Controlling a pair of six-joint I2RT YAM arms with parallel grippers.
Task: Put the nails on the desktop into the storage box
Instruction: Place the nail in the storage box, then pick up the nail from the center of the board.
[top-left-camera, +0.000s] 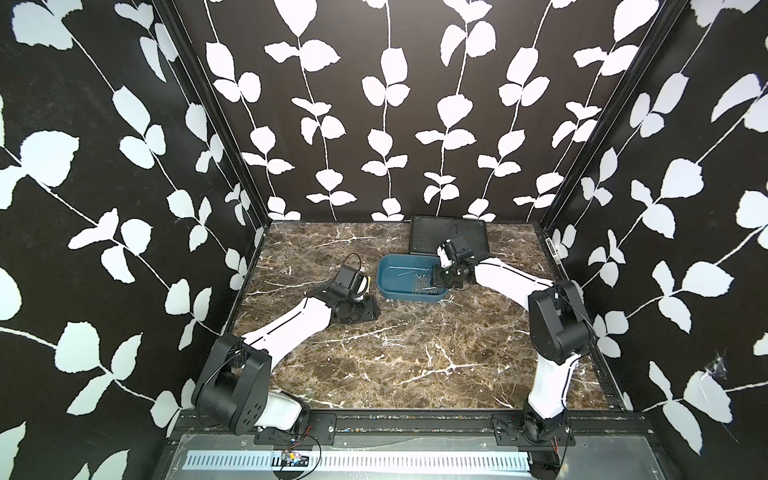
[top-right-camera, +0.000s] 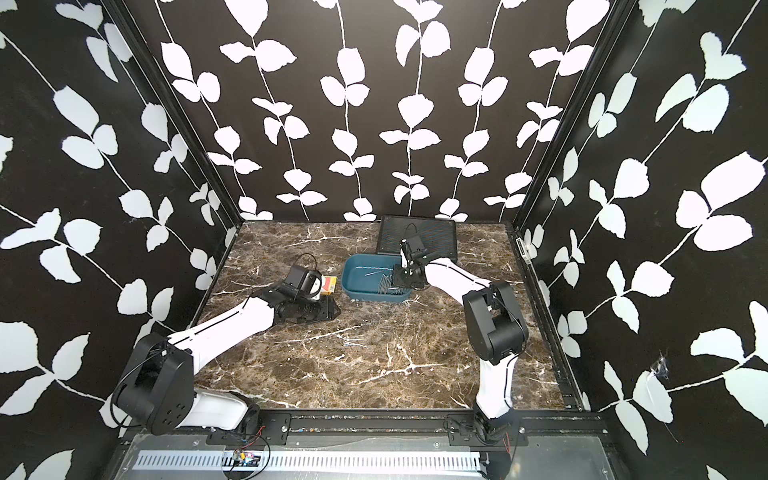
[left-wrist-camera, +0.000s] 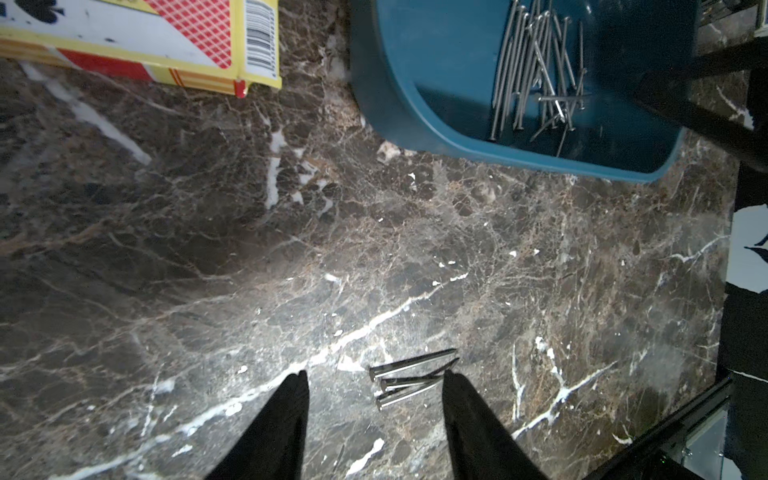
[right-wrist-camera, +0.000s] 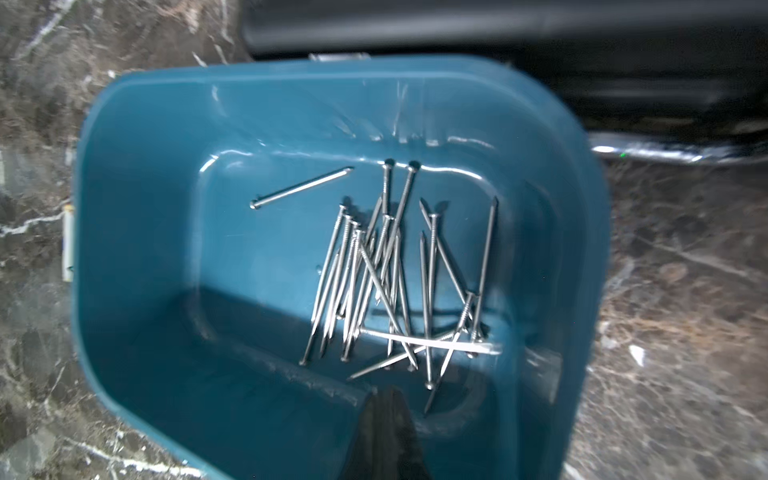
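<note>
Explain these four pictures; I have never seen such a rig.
Two robot arms stand at a marble desktop. Two pictures look down from two overhead cameras; two come from cameras on the arms' wrists. A blue storage box holds a heap of nails; a few loose nails lie on the desktop. A card box and a black case stand nearby. The left tool is open, the loose nails showing between its tips. The right tool is shut over the box, seemingly empty.
</note>
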